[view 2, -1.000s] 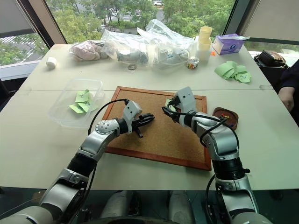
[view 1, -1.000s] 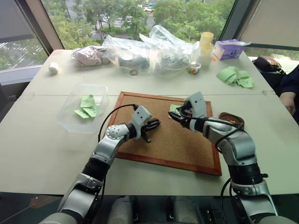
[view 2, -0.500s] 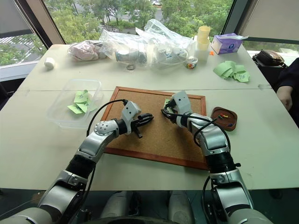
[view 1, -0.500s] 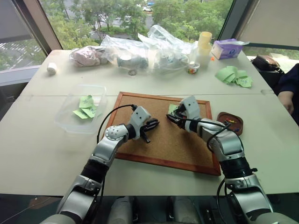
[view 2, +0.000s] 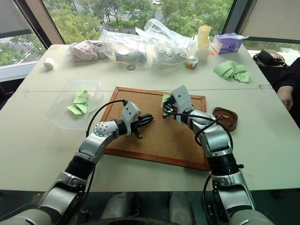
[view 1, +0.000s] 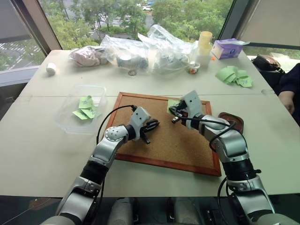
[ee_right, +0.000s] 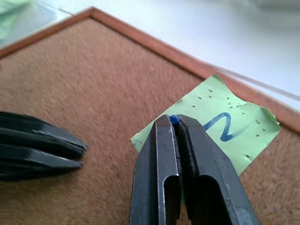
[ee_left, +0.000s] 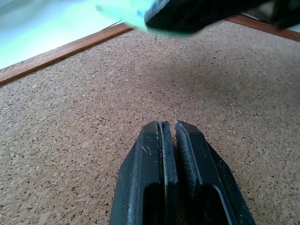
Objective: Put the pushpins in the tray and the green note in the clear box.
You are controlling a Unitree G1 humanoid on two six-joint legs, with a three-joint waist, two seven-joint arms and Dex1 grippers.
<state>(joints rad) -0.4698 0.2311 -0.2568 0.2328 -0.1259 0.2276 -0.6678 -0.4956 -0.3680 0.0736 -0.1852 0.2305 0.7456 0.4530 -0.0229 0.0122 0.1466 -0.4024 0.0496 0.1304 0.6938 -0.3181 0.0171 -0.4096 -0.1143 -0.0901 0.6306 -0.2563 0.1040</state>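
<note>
Your right gripper (ee_right: 177,123) is clamped on a blue-headed pushpin (ee_right: 174,119) above the green note (ee_right: 225,129) (near the corkboard's (view 1: 164,140) far edge). Left gripper (ee_left: 170,129) is closed and empty over the cork. Tray (view 1: 233,120) is right of the board, clear box (view 1: 70,112) left.

Looks like an office or meeting room set up for robot testing: big pale table (view 1: 42,154) pushed against floor-to-ceiling windows (view 1: 93,18) looking down on treetops and a street (so an upper floor). Desk clutter fits that: wood-framed corkboard (view 1: 164,145), loose green paper slips (view 1: 236,76), tissue box (view 1: 227,48), stacked paper cups (view 1: 205,43), clear plastic bags (view 1: 140,51) of odds and ends. A person's sleeve (view 1: 291,84) shows at the table's right edge, with a dark bag (view 1: 266,62) nearby.
</note>
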